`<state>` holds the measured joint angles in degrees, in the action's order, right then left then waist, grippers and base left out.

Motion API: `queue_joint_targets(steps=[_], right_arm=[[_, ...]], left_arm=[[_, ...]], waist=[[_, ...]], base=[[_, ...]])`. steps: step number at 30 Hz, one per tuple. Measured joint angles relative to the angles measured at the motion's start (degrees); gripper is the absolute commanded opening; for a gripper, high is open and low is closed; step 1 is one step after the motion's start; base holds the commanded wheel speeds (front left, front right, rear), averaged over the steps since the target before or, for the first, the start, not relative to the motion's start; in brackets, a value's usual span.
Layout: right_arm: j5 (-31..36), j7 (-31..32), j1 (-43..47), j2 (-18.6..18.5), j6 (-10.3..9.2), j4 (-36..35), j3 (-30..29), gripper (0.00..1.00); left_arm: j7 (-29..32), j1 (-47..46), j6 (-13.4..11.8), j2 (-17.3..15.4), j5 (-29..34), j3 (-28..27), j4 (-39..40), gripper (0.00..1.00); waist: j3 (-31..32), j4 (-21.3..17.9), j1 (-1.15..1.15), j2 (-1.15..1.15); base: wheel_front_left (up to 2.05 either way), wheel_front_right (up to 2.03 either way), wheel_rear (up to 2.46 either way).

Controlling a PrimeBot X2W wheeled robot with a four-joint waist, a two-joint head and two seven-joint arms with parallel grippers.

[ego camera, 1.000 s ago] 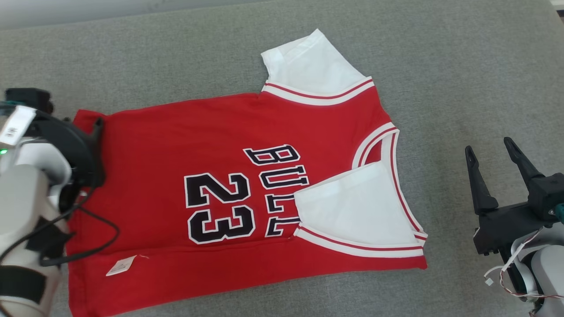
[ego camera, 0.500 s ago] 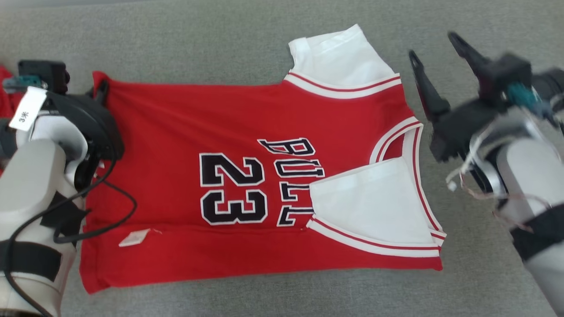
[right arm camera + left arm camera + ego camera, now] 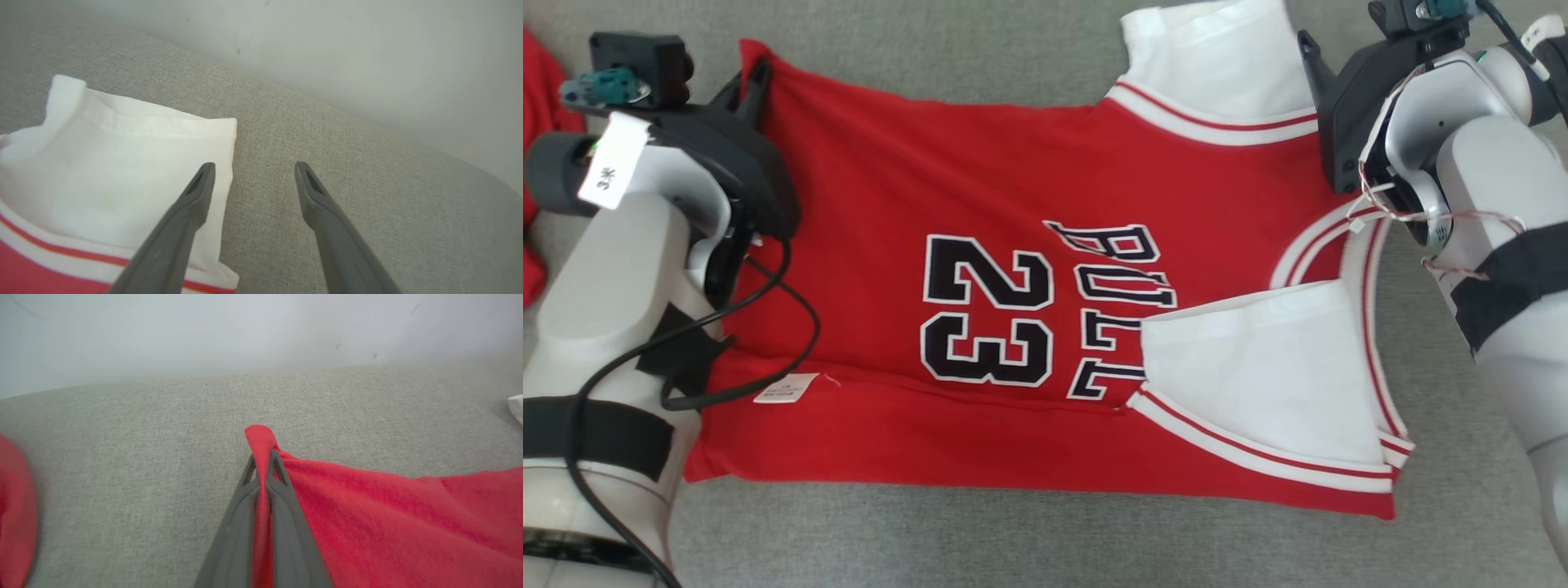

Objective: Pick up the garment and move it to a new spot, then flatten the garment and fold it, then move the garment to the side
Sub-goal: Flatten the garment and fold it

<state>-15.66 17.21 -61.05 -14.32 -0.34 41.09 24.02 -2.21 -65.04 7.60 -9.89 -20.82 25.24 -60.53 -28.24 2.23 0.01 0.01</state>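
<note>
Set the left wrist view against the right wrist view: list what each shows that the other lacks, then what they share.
Left wrist, not right: the left gripper, jaws shut on a red corner of the jersey, and a second red cloth at the edge. Right wrist, not left: the right gripper, jaws open at the edge of the white sleeve, and its striped trim. Both: the jersey, the grey cushion, the pale wall.

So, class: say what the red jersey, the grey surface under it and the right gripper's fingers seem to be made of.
The red jersey: soft knit cloth, matte; it puckers where pinched. The grey surface: coarse woven fabric, probably upholstery; flecked weave shows. The right gripper's fingers: likely dark moulded plastic, smooth, slight sheen.
</note>
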Motion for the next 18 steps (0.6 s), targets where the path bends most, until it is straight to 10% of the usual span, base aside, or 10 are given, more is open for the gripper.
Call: queue_joint_targets(steps=[18], right_arm=[[4.24, -0.62, -9.23, 1.4, -0.25, 13.61, 3.09, 1.0]], left_arm=[[-3.39, -1.37, 0.0, 1.93, -3.35, 4.85, -0.9, 0.0]], waist=[[-3.15, 4.24, -0.01, 0.0]], base=[[0.0, 0.0, 0.0]])
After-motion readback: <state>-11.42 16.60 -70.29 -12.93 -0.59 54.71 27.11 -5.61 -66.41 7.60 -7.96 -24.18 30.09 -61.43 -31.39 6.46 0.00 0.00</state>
